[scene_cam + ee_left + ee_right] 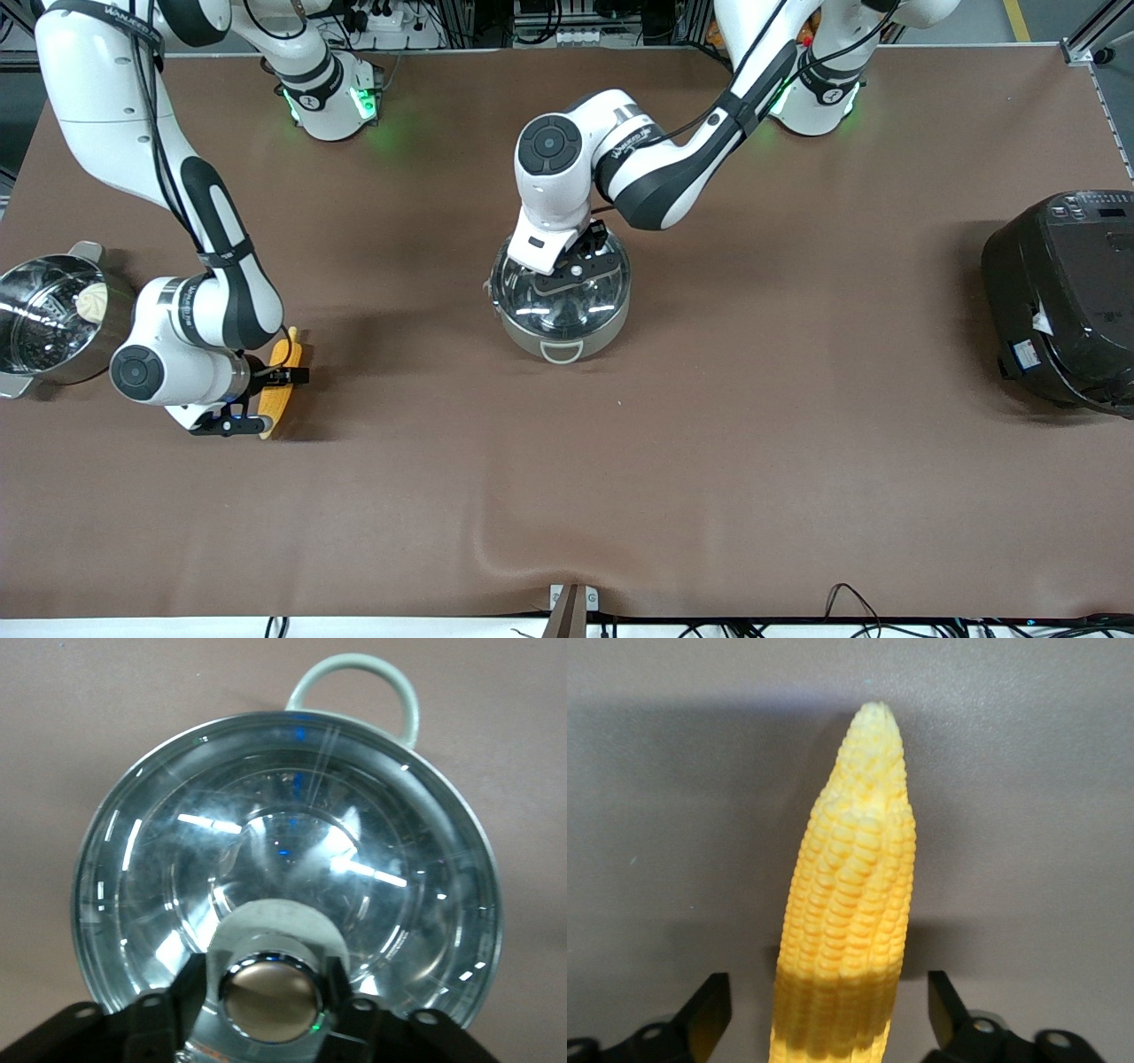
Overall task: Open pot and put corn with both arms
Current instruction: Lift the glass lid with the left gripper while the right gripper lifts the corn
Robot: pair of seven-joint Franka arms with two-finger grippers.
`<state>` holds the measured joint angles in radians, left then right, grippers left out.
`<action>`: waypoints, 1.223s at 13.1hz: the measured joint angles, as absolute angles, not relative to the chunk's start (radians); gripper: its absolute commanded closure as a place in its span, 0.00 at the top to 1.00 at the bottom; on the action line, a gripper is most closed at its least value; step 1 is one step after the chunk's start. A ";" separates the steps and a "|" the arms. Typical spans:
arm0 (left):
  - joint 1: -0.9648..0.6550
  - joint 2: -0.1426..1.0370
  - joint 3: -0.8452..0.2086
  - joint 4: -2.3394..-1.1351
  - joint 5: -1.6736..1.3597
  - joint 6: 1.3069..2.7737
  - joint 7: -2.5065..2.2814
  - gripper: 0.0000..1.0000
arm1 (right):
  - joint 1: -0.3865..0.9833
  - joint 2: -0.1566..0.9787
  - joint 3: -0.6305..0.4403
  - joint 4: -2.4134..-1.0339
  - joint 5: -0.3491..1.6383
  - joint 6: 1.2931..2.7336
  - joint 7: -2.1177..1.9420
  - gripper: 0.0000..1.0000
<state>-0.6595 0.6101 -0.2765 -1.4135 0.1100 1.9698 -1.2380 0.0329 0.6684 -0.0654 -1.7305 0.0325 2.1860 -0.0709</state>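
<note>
The steel pot (567, 335) stands mid-table with its glass lid (532, 292) on. My left gripper (576, 266) is down on the lid. In the left wrist view the left gripper (270, 979) is closing around the brass-coloured knob (268, 997), one finger to each side, above the lid (283, 842). The corn (283, 357) lies on the brown cloth toward the right arm's end. My right gripper (270, 399) is lowered over it. In the right wrist view the right gripper (830, 1010) is open, its fingers (713, 1005) standing apart from the corn (850, 886) on both sides.
A steel steamer pot (35, 354) with a white bun (91, 301) stands just past the right arm's wrist, at that end of the table. A big black rice cooker (1063, 301) sits at the left arm's end. The cloth wrinkles (532, 549) near the front edge.
</note>
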 measured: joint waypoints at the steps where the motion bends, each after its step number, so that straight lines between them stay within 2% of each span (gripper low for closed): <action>1: -0.660 0.611 -0.276 -1.413 0.110 1.970 -1.238 0.00 | 0.033 0.668 -0.066 -1.735 0.025 2.190 -0.071 0.13; 4: -0.660 0.611 -0.276 -1.410 0.110 1.970 -1.248 0.00 | 0.030 0.668 -0.066 -1.752 0.016 2.224 -0.139 0.00; 8: -0.631 0.548 -0.268 -1.392 0.115 1.944 -1.278 0.00 | 0.029 0.664 -0.067 -1.752 0.016 2.223 -0.176 0.00; 11: -0.549 0.430 -0.264 -1.388 0.126 1.820 -1.241 0.00 | 0.032 0.631 -0.059 -1.748 0.016 2.192 -0.183 0.00; 13: -0.489 0.368 -0.263 -1.392 0.127 1.748 -1.190 0.00 | 0.040 0.586 -0.027 -1.746 0.018 2.154 -0.183 0.00; 16: -0.379 0.318 -0.261 -1.439 0.128 1.723 -1.114 0.00 | 0.057 0.525 0.056 -1.745 0.018 2.113 -0.173 0.00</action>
